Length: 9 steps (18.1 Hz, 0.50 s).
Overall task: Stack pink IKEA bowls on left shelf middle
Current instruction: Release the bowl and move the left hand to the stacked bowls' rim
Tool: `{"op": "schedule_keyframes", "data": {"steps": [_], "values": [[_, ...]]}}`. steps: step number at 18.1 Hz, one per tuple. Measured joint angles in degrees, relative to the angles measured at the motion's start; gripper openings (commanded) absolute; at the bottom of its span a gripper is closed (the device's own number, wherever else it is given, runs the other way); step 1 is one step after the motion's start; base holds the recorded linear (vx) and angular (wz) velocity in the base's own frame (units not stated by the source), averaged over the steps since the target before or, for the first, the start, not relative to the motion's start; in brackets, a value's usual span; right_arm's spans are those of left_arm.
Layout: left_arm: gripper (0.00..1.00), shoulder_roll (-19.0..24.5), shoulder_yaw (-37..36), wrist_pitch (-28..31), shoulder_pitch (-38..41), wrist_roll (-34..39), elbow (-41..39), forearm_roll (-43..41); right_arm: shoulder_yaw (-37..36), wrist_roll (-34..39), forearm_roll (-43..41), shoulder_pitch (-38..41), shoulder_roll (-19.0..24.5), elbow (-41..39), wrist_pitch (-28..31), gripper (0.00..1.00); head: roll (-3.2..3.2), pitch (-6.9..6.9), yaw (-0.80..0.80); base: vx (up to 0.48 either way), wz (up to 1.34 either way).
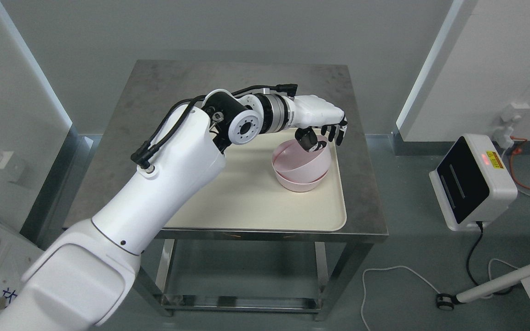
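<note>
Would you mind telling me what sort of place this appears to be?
Probably a robotics test lab: a bare steel table with a cream tray, plain partition walls, and a white device with loose cables on the grey floor.

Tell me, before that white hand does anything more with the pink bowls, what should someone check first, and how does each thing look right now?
1. Left hand has a grip on the upper pink bowl: thumb inside, fingers over the far rim; firmness cannot tell.
2. Upper bowl seated in the lower pink bowl: not ok, it sits tilted.
3. Both bowls on the cream tray: ok.
4. Tray fully on the metal table: ok.
5. Cables along the arm clear of the bowls: ok.
6. Right arm out of the way: ok, not in view.
</note>
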Motion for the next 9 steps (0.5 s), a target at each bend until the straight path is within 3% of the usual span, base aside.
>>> {"op": "schedule_keyframes", "data": {"steps": [1,3,4,9], "values": [[0.32,-0.02,0.29,0.00,-0.12,0.00,0.12,-0.01,0.00,0.00,0.00,0.00,0.00,0.00,0.00,1.00,0.00,0.00,0.00,0.000,0.00],[0.65,-0.05,1.15,-0.15,-0.29,0.00,0.22,0.05,0.00,0.00,0.00,0.00,0.00,0.00,0.00,1.00,0.00,0.00,0.00,0.000,0.00],[0.75,-0.06,2.28,-0.32,-0.22,0.00,0.08,0.20,0.00,0.00,0.00,0.00,0.00,0.00,0.00,1.00,0.00,0.00,0.00,0.000,0.00],[0.80,-0.11,12.79,-6.06,5.15,0.55,-1.59,5.39,0.00,0.00,0.00,0.00,0.00,0.00,0.00,1.00,0.00,0.00,0.00,0.000,0.00]]}}
